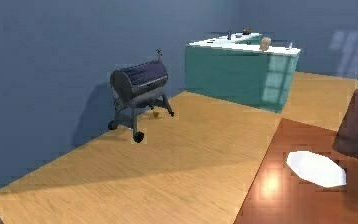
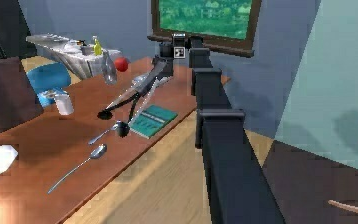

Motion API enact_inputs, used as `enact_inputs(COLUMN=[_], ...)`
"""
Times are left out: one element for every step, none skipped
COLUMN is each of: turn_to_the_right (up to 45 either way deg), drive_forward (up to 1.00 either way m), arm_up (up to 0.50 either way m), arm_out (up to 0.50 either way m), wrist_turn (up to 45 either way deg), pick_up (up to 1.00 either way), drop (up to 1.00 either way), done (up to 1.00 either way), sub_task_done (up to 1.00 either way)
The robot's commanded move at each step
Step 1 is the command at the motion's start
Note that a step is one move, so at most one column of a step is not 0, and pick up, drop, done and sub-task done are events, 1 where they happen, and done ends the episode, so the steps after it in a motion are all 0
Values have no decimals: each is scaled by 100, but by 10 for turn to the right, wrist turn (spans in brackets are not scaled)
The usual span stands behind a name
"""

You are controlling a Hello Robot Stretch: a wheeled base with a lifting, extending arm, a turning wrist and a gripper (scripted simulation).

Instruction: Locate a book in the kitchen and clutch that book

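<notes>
A flat teal book (image 2: 152, 119) lies on the brown table (image 2: 47, 135), near its right-hand edge. My arm (image 2: 227, 150) rises as a dark bar from the bottom of the arm side view to two white marker squares (image 2: 179, 48). From there the gripper (image 2: 115, 108) slants down and left, its thin fingers ending just left of the book, by a silvery utensil (image 2: 107, 130). I cannot tell whether it holds anything, or whether it touches the book.
The table also carries a long spoon (image 2: 87, 165), a white cup (image 2: 59, 100), a blue dish (image 2: 49, 78), a red round thing (image 2: 122, 64) and a white plate (image 1: 315, 167). A dark chair (image 2: 12, 90) stands beside it. A wheeled grill (image 1: 139, 88) and teal counter (image 1: 242, 65) are ahead across open wood floor.
</notes>
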Motion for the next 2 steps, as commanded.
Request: enact_inputs(turn_to_the_right=[0,0], drive_forward=[0,0], arm_up=[0,0], arm_out=[0,0], wrist_turn=[450,450], pick_up=[0,0], drop=[0,0], done=[0,0], sub_task_done=[0,0])
